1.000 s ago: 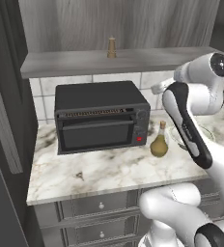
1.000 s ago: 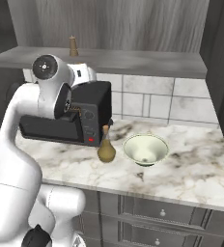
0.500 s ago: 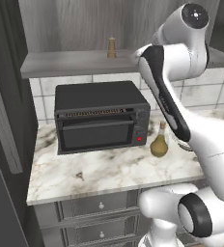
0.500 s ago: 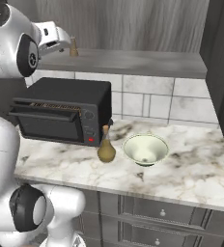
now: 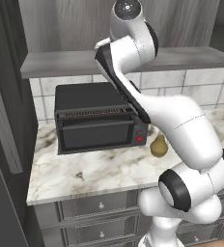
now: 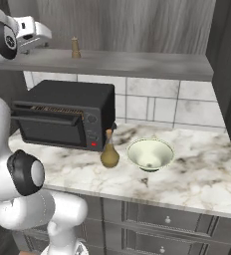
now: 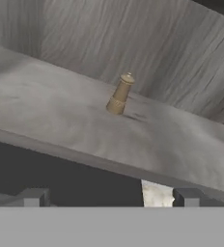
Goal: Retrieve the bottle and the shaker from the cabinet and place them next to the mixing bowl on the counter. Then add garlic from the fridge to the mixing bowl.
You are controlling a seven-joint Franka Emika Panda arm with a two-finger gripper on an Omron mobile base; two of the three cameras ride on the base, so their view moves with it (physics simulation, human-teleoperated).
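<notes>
One shaker (image 7: 119, 94) on shelf, one bottle (image 6: 109, 153), one bowl (image 6: 150, 154); pincer (image 7: 111, 197) spread.

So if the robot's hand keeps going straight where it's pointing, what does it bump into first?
Probably the shaker standing on the shelf. It sits a little above the middle of the hand view, so the gripper might meet the shelf's front edge first; depth is hard to judge.

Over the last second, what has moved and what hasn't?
The arm swung up from beside the toaster oven to shelf height, bringing the gripper level with the shaker; nothing grasped yet. The shaker stayed on the shelf, and the bottle and mixing bowl stayed on the counter.
</notes>
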